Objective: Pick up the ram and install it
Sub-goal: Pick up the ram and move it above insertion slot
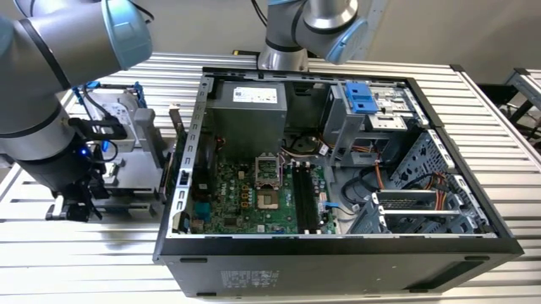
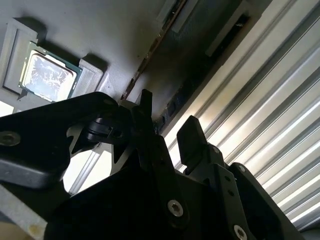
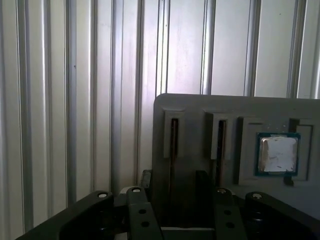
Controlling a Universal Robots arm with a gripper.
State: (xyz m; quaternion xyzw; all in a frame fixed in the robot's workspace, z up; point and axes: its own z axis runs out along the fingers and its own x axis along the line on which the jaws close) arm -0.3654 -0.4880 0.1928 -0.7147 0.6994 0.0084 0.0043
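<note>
The ram [image 3: 173, 142] stands on its edge in a slot of a grey holder [image 3: 200, 105], a thin dark strip seen edge-on; in the second wrist view the ram [image 2: 150, 55] is a narrow brownish line. My gripper [image 3: 173, 187] is open, with one black finger on each side of that slot's near end. Between the fingertips of the gripper [image 2: 167, 125] there is a clear gap, and they do not touch the stick. In the exterior view the gripper [image 1: 75, 206] hangs low over the table at the left of the computer case.
A second slot [image 3: 220, 142] lies beside the first, then a square silver processor [image 3: 278, 154] in its recess. The open computer case [image 1: 338, 244] shows its green motherboard [image 1: 245, 202] and black memory slots [image 1: 305, 199]. The grey holder [image 1: 114, 107] stands behind the arm.
</note>
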